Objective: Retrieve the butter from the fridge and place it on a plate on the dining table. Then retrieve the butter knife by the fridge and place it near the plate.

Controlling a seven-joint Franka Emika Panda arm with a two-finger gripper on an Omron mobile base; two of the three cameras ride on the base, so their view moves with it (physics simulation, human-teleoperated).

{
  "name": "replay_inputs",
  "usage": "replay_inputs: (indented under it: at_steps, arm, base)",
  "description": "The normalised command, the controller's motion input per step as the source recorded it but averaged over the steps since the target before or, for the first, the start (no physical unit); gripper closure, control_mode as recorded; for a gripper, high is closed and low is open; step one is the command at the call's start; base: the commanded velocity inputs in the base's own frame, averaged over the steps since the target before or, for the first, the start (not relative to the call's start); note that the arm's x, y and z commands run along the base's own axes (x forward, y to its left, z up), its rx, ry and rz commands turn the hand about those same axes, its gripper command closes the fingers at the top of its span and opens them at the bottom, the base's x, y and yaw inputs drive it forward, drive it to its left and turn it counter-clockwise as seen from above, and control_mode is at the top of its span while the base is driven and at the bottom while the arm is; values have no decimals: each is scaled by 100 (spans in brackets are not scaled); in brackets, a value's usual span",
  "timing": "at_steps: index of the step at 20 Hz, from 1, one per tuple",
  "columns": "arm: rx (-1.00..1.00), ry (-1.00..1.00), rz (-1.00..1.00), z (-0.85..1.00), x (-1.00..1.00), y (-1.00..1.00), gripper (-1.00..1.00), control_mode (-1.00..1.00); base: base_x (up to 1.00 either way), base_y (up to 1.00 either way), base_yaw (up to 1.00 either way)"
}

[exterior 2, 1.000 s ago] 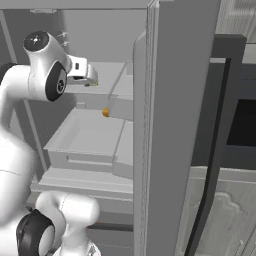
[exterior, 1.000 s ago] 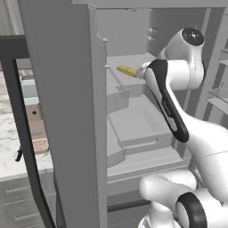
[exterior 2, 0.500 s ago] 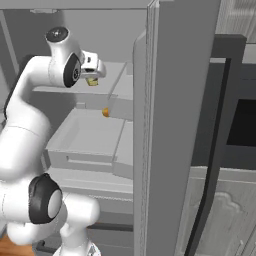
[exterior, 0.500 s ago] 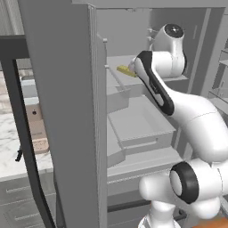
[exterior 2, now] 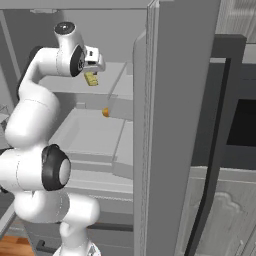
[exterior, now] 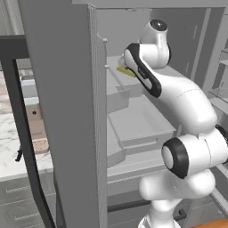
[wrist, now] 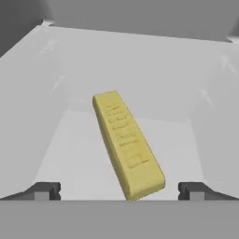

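We are in a kitchen, a rendered one. Before us stands a tall grey fridge (exterior: pixel 67 111) with its doors swung open, pale shelves and a wide crisper drawer (exterior: pixel 138 127) inside, and a stick of butter (wrist: pixel 127 149) lying on a shelf. To the left runs a marble-topped counter (exterior: pixel 13 151) with grey drawers below (a wooden board (exterior: pixel 35 131) rests on it). On the other side we see panelled grey cabinet fronts (exterior 2: pixel 220 220) under another pale worktop.
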Motion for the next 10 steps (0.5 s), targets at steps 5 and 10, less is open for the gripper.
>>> replay_inputs:
  at_steps: [5,10]
  arm:
    - [0,7,6,-9,74,0,-100,-100]
    - [0,4,6,-10,64,0,-100,-100]
  base:
    - [0,0,0]
    - [0,0,0]
